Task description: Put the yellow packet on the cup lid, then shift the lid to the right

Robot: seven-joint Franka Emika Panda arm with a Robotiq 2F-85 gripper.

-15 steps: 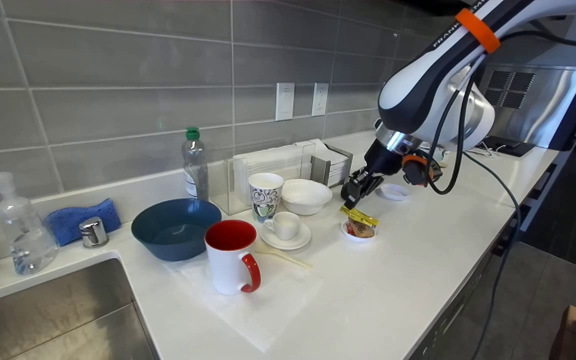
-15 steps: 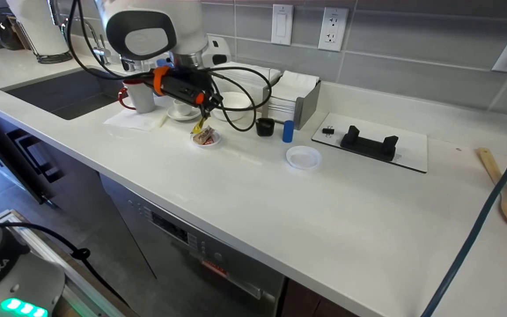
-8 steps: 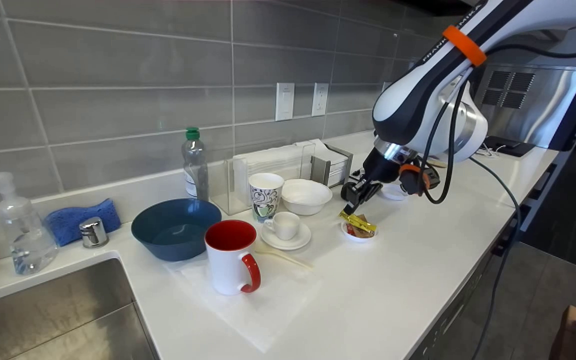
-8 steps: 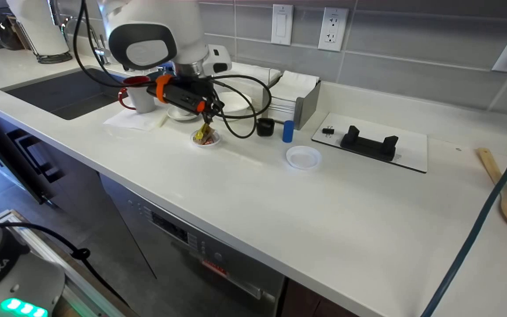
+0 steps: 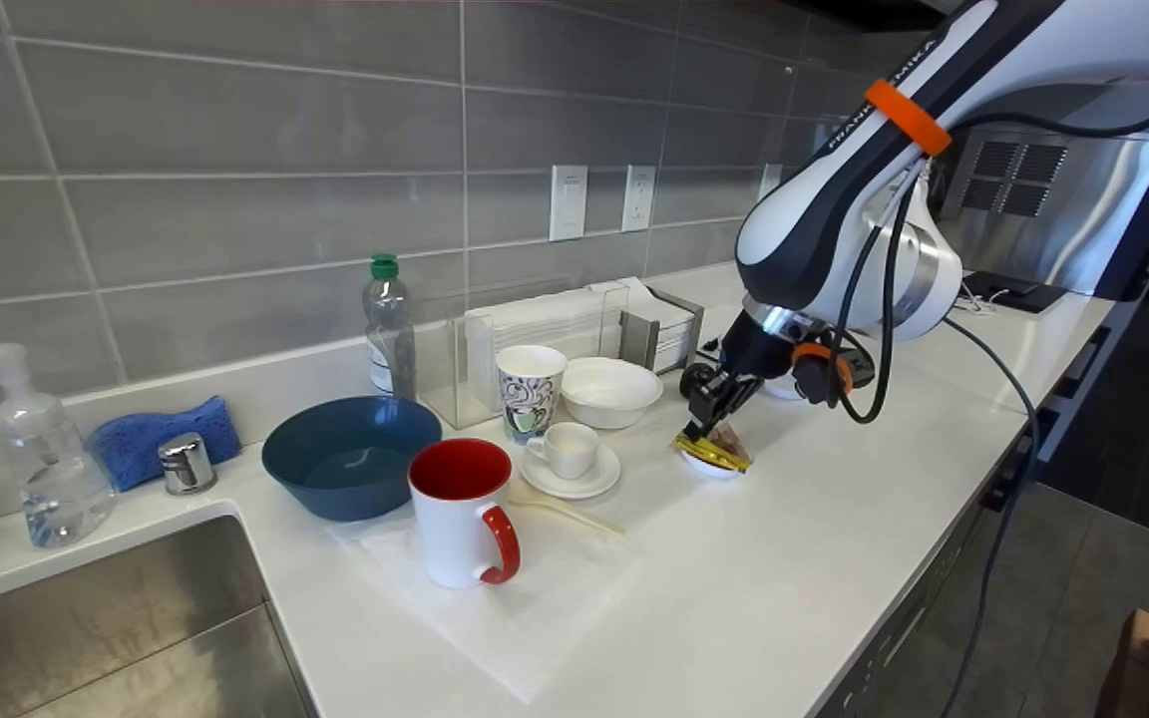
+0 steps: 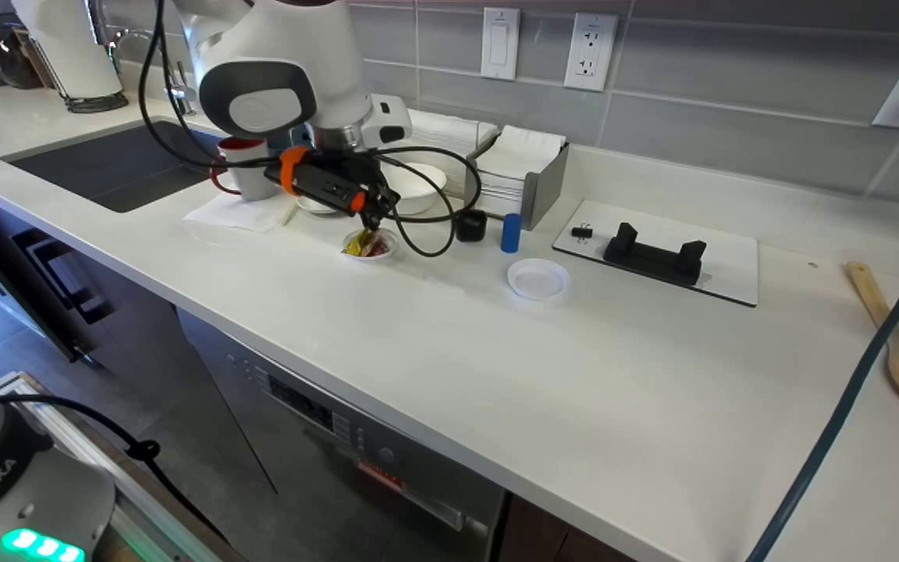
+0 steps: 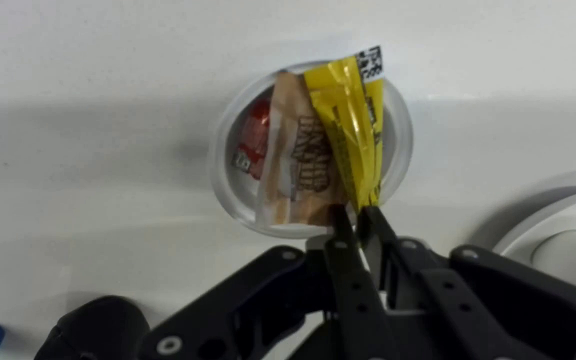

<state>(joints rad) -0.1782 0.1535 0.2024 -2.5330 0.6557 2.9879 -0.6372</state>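
The cup lid is a pale round dish on the counter. It holds a brown packet and a red packet. The yellow packet lies over the brown packet, inside the lid with its far corner over the rim. It also shows in both exterior views. My gripper is low over the lid's edge, also seen in an exterior view. The packet's narrowed near end sits between the nearly closed fingertips. A narrow gap shows between the fingers; whether they still pinch the packet cannot be told.
A white cup on a saucer and a white bowl stand close by. A red-handled mug is farther off. A black object, a blue cylinder and an empty white dish lie on the other side.
My gripper has come down with the yellow packet. The packet was held above the lid and now rests over the brown packet in it.
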